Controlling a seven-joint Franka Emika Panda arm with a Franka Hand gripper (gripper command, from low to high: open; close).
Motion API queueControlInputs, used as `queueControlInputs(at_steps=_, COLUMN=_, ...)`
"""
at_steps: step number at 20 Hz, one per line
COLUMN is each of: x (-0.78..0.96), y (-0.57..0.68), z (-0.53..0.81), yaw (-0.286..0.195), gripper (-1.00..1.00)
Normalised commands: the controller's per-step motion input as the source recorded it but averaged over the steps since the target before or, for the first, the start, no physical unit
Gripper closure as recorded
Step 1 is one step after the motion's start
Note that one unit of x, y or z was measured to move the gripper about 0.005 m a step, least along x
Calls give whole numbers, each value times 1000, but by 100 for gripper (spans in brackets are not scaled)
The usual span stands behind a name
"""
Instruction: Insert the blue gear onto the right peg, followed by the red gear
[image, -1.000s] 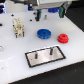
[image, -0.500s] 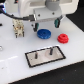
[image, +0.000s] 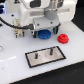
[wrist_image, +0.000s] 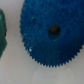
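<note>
Blue gear (image: 45, 34) was seen flat on the white surface (image: 15, 70), directly beneath the arm's claw (image: 50, 27).

It filled most of the wrist view (wrist_image: 50, 32), hub hole nearly centred, which suggested the claw had been lined up above it for a pick; the claw was spread, since its fingers were apart in the exterior view and one showed at the left edge of the wrist view. The red gear (image: 63, 38) was lying just beside it, toward the exterior view's right, untouched. Nearer the camera, the black-rimmed plate (image: 35, 58) was set apart from both gears, with the right peg (image: 50, 50) standing bare, so neither insertion was judged done.
</note>
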Motion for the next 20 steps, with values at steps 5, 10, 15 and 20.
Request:
queueControlInputs(at_steps=5, x=-226, y=16, z=-159, yaw=0, gripper=100)
queueControlInputs(at_steps=10, x=-129, y=8, z=-95, yaw=0, gripper=100)
queueControlInputs(at_steps=15, x=-151, y=1, z=4, yaw=0, gripper=100)
queueControlInputs(at_steps=20, x=65, y=4, z=291, yaw=0, gripper=100)
